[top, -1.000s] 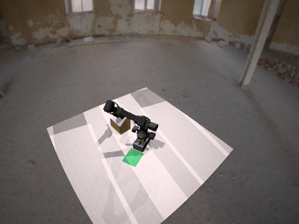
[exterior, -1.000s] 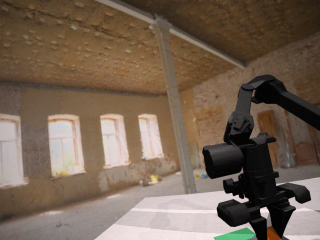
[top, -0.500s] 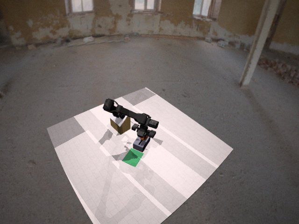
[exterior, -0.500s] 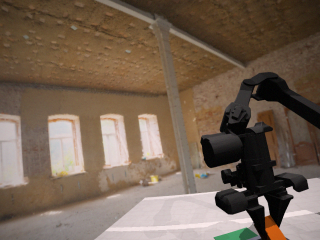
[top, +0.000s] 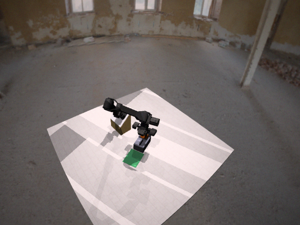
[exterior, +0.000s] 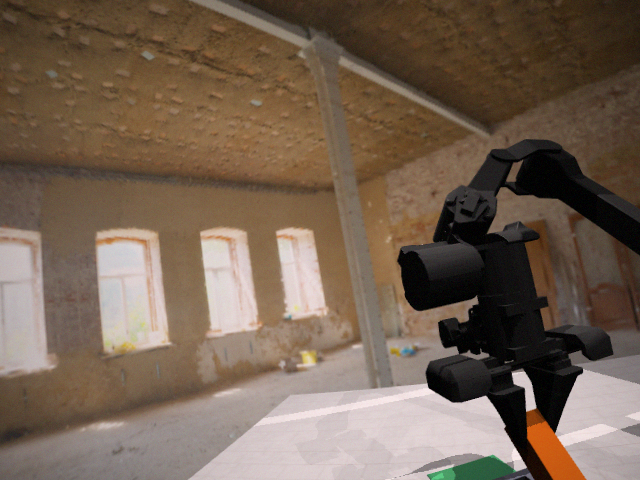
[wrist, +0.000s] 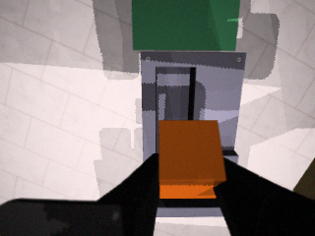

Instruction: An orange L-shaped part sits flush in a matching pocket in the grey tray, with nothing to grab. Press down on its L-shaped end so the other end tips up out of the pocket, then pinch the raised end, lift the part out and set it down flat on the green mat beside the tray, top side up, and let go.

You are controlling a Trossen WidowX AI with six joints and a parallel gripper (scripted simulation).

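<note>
The orange part (top: 144,136) (exterior: 557,461) (wrist: 189,143) is steeply tilted, its upper end between the fingers. My gripper (exterior: 540,432) (wrist: 184,160) is shut on that raised end. It is over the far end of the grey tray (top: 138,147) (wrist: 221,88) as the top camera sees it. The stretch of pocket nearest the mat shows bare in the wrist view. The part's lower end is hidden, so I cannot tell whether it still touches the pocket. The green mat (top: 133,158) (exterior: 474,470) (wrist: 186,25) lies flat beside the tray's short end, with nothing on it.
A brown-sided block with a pale top (top: 123,127) stands under the arm, left of the tray in the top view. Its dark edge (wrist: 307,184) shows at the right of the wrist view. The pale tabletop (top: 169,164) surrounds tray and mat, striped with light and shadow.
</note>
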